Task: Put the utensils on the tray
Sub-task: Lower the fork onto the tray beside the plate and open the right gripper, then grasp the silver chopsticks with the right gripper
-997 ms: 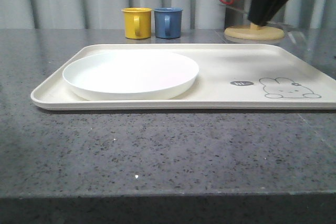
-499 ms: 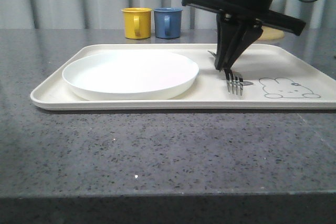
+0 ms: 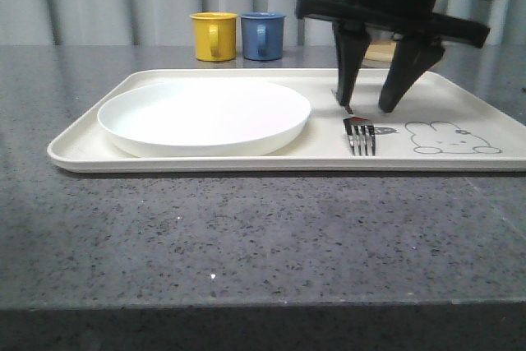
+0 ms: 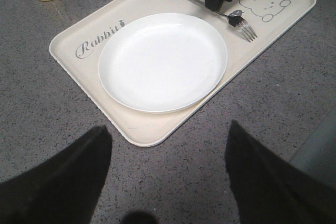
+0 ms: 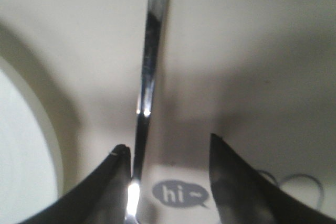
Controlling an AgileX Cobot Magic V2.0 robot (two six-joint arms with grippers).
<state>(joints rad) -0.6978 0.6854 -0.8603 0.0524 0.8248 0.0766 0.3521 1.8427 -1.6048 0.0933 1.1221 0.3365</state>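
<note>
My right gripper point(image 3: 367, 108) stood spread wide over the tray point(image 3: 246, 166), fingers parted and holding nothing; half a second earlier they were pinched together on the fork point(image 3: 360, 133), now they were apart and the fork lay flat on the tray, tines toward me, just left of the rabbit drawing point(image 3: 452, 139). In the right wrist view the fork handle point(image 5: 149, 66) ran close along one fingertip point(image 5: 118, 182); contact there I couldn't tell. The "hi" bubble point(image 5: 179, 193) sat between the fingers. A second ago the fork and gripper were higher up over the tray. The white plate point(image 3: 204, 116) hadn't shifted, resting on the tray's left half, fork just beside its right edge but apart. My left gripper point(image 4: 168, 182) hung well back over the bare table point(image 4: 31, 103), its fingers set wide apart and empty, bases cut off by the frame edge. From the left wrist view the fork point(image 4: 239, 22) had its handle in sight below the right gripper. Yellow mug point(image 3: 214, 35) and blue mug point(image 3: 263, 35) stood behind the tray, unchanged. The wooden base at far right was mostly hidden behind the arm.
</note>
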